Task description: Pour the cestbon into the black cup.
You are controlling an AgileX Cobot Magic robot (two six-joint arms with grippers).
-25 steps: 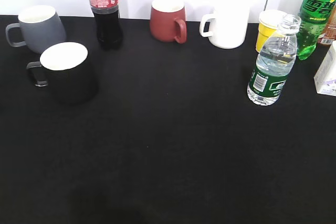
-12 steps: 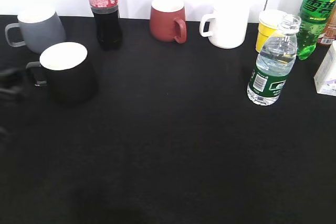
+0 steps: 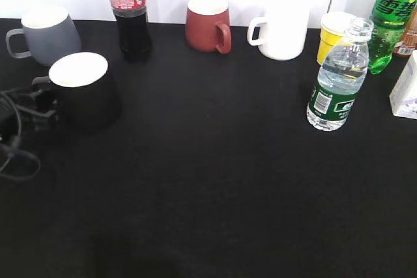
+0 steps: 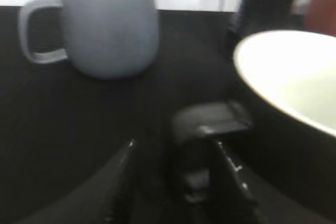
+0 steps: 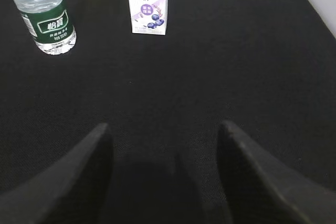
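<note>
Left end effector (image 4: pixel 176 182) is spread open around the black cup's (image 4: pixel 286 129) handle (image 4: pixel 207 129); right end effector (image 5: pixel 164 169) gapes empty over the bench (image 5: pixel 210 77).

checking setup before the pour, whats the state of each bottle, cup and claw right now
cestbon: upright, cap off, partly full, untouched
black cup: upright, empty, handle to the left
left claw: open, fingers either side of the black cup's handle
right claw: open, holding nothing, well short of the cestbon
grey mug: upright
cola bottle: upright, capped
red mug: upright
</note>
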